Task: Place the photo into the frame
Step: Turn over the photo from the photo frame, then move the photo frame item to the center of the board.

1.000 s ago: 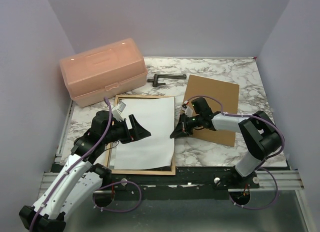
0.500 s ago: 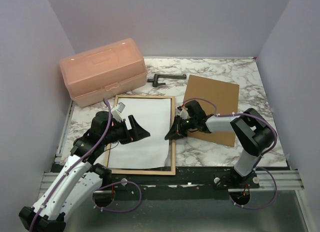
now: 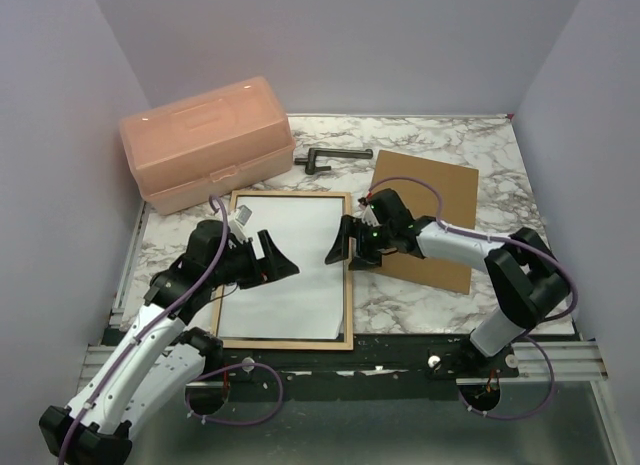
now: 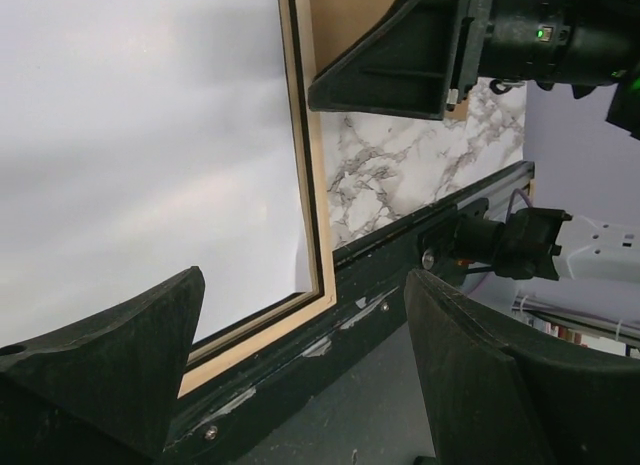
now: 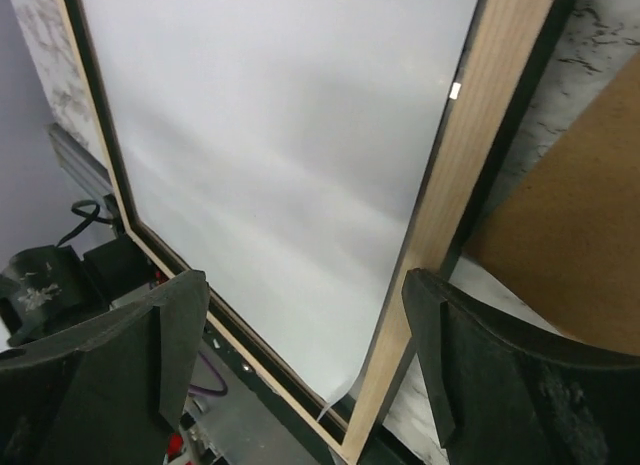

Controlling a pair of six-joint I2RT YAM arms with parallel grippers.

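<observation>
Expect the photo (image 3: 300,285), lying in the frame (image 3: 347,307) at the table's (image 3: 450,145) near-left corner, to handle limp and slick, so press its edges. Your left claw (image 3: 281,257) and right claw (image 3: 343,257) gape empty.

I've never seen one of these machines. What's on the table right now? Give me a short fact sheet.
Photo: white side up, lying inside the frame
Frame: flat on the table, tan face up
Left pincer: open, above the photo, holding nothing
Right pincer: open, above the frame's right edge, holding nothing
Board: brown, flat, right of the frame
Behind: pink box, dark tool
</observation>
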